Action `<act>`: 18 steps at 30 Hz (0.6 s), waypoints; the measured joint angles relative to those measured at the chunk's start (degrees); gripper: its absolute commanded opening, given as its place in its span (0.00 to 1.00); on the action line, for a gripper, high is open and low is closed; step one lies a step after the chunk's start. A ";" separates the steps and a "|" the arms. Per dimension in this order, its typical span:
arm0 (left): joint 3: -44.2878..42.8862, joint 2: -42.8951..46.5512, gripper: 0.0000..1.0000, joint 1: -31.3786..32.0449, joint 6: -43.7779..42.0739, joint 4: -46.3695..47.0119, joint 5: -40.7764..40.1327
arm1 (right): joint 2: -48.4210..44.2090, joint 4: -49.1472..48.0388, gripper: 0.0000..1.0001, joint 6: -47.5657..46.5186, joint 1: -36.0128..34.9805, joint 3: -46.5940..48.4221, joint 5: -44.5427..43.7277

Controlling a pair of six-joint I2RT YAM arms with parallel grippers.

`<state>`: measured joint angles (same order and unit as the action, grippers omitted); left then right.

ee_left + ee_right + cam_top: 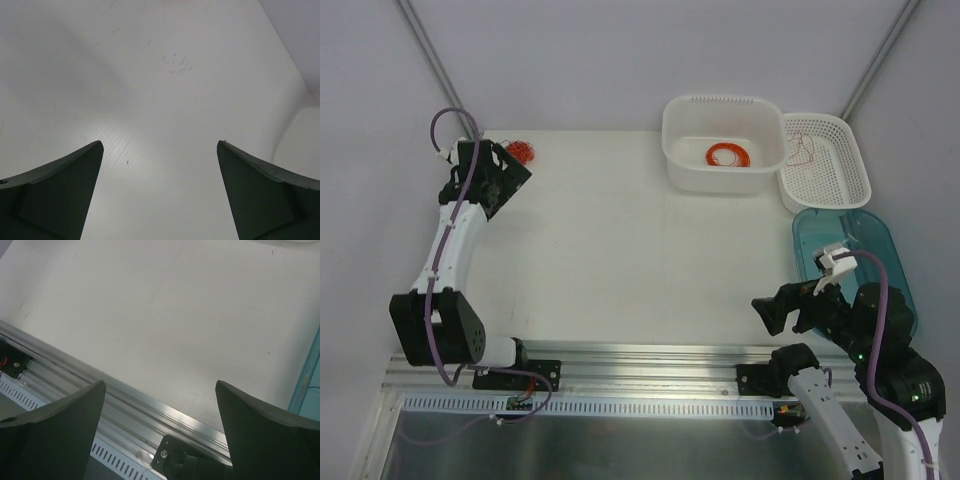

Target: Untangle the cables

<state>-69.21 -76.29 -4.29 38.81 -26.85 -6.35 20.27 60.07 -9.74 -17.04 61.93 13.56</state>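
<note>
White table (620, 260), pale walls (620, 60) behind, bears seemingly tangled red cables (521, 151).

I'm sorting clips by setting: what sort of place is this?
Likely a robotics lab bench: left arm and right arm bolted to an aluminium rail at a white table, plain walls around, plus a tub, a basket and tangled cables.

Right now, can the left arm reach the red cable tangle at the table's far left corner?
Probably yes: the left claw is open right beside the cable tangle, with nothing between them.
</note>
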 measured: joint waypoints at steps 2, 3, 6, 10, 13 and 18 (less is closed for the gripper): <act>-2.34 -5.62 0.99 -0.76 1.70 3.37 -0.48 | 0.22 -0.70 0.97 0.22 0.00 -1.40 0.50; -3.48 -8.46 0.99 -1.20 2.54 4.87 -0.83 | 0.22 -1.07 0.97 0.46 0.00 -2.10 0.68; -7.48 -16.81 0.99 -2.29 4.61 9.33 -1.84 | 0.22 -2.47 0.97 1.75 0.00 -3.58 0.68; -13.20 -27.02 0.99 -3.78 6.73 15.10 -3.26 | 0.20 -4.87 0.97 3.76 0.00 -4.92 0.15; -17.94 -34.27 0.99 -4.85 7.50 18.01 -3.93 | 0.24 -6.27 0.97 5.46 0.00 -5.95 -0.48; -25.73 -43.89 0.97 -6.32 8.35 20.98 -4.31 | 0.96 -7.78 0.97 8.13 0.00 -6.36 -2.08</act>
<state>-94.94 -120.18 -10.61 47.16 -5.87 -10.66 21.23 52.29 -1.61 -17.04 55.57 11.49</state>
